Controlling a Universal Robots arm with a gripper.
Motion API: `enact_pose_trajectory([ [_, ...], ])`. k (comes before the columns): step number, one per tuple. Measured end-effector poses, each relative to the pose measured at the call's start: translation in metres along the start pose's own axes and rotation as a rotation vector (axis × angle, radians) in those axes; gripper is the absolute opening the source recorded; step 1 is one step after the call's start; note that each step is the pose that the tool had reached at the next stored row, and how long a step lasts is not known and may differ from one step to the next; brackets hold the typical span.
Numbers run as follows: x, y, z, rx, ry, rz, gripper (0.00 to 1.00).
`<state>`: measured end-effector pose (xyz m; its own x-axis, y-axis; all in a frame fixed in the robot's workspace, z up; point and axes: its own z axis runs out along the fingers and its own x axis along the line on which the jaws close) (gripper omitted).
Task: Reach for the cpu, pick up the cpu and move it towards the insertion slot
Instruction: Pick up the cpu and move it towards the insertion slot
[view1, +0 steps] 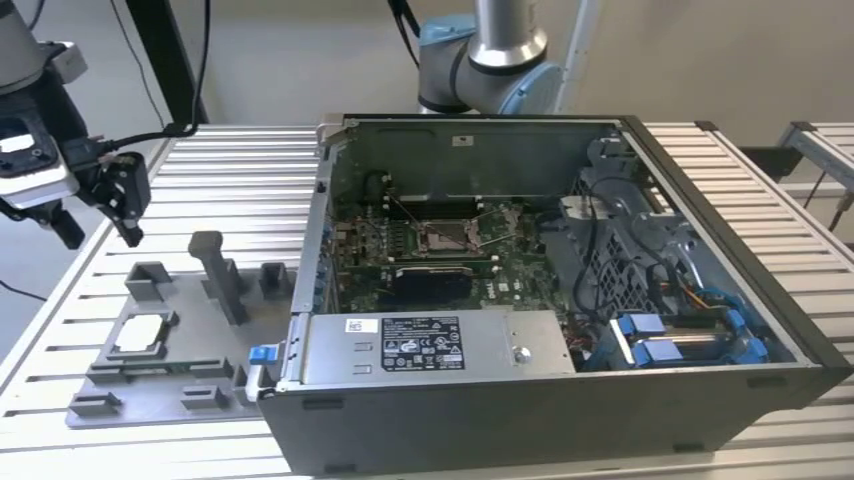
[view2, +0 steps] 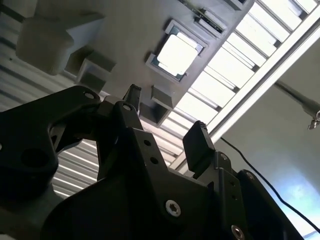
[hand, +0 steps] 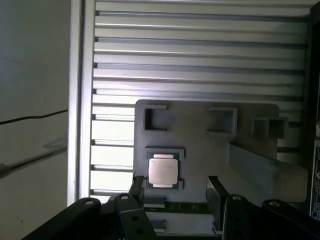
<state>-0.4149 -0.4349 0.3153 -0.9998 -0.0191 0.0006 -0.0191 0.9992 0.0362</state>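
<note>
Black fingers (hand: 217, 200) of the gripper (hand: 175, 181) are seen spread apart, with nothing held between them, raised above a grey fixture plate (view1: 187, 345). The cpu (hand: 163, 170) is laid flat in a square recess of that plate, pale face up, apart from the fingers. The plate is set on the slatted counter (view1: 254, 170), just beside the open computer case (view1: 534, 420) on the exterior view's left. Inside the case, the insertion slot (view1: 447, 232) is seated on the green circuit board (view1: 354, 268), well apart from the cpu.
</note>
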Motion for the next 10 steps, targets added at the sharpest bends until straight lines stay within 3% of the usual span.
enact_pose_trajectory([
  [10, 0.0, -0.0007, 0.0182, 0.0033, 0.0, 0.0, 1.0],
])
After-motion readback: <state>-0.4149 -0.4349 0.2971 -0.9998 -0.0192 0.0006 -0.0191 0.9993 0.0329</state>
